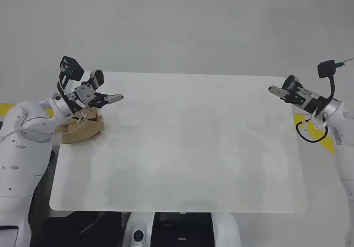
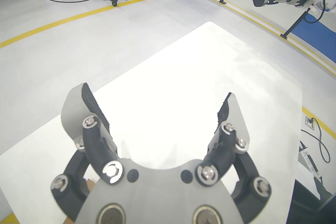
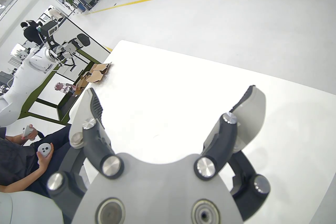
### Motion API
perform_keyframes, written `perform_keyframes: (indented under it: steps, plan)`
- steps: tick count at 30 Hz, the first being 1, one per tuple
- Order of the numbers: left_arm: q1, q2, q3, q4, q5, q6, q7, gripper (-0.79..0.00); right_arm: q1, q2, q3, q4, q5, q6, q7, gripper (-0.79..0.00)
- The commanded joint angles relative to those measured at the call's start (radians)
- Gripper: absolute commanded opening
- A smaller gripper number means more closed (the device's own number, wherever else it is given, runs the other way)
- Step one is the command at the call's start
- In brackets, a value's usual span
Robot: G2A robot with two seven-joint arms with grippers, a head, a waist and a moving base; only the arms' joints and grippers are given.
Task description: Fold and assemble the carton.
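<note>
Just below and behind the left claw (image 1: 106, 87) lies the carton (image 1: 83, 129).

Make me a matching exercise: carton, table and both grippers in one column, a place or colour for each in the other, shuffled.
1 carton
2 table
3 left gripper
4 right gripper

A open, at the table edge far from the carton
B white
C brown, at the table's edge
D open, close to the carton

Pairs: 1-C, 2-B, 3-D, 4-A
</note>
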Motion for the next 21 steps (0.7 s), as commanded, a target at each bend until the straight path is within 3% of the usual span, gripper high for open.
perform_keyframes:
  steps: [1, 4, 7, 11, 15, 21]
  plan:
    - [0.000, 0.000, 0.000, 0.000, 0.000, 0.000, 0.000, 0.000, 0.000, 0.000, 0.000, 0.000, 0.000, 0.000, 0.000, 0.000]
    - [0.000, 0.000, 0.000, 0.000, 0.000, 0.000, 0.000, 0.000, 0.000, 0.000, 0.000, 0.000, 0.000, 0.000, 0.000, 0.000]
    - [0.001, -0.003, 0.002, 0.005, -0.070, 0.057, -0.001, 0.000, 0.000, 0.000, 0.000, 0.000, 0.000, 0.000, 0.000, 0.000]
    - [-0.024, -0.004, 0.011, 0.047, -0.334, 0.168, -0.145, 0.000, 0.000, 0.000, 0.000, 0.000, 0.000, 0.000, 0.000, 0.000]
    - [-0.046, 0.005, -0.018, 0.072, -0.478, 0.247, -0.277, 0.000, 0.000, 0.000, 0.000, 0.000, 0.000, 0.000, 0.000, 0.000]
    - [-0.026, 0.018, -0.088, 0.102, -0.623, 0.299, -0.376, 0.000, 0.000, 0.000, 0.000, 0.000, 0.000, 0.000, 0.000, 0.000]
